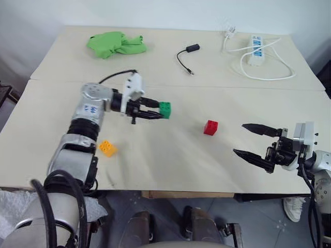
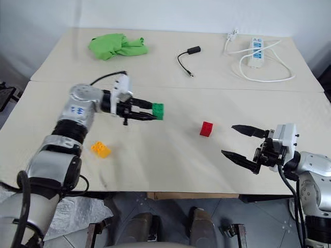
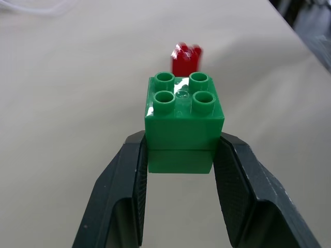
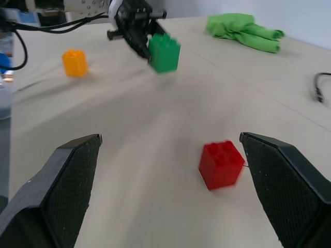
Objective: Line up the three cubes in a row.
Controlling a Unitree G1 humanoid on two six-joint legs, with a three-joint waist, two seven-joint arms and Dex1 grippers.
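Gripping the small green plastic studded block (image 1: 165, 109) between its two black fingers, the left gripper (image 1: 156, 109) holds it clear of the pale beige tabletop (image 1: 170, 160), pointing across toward the robot's right. From the left wrist camera the block sits studs-up, squeezed by its sides between the finger pads (image 3: 234, 170). Beyond it lies the small red plastic studded block (image 1: 210, 127), resting on the table near the middle, between the two arms. The right gripper (image 1: 254, 142) hangs near the table's right front edge with its jaws spread wide and nothing between them, the red block a little way ahead of it. Near the left arm, by the front edge, the small orange-yellow studded block (image 1: 107, 148) sits alone on the table, well apart from the red one.
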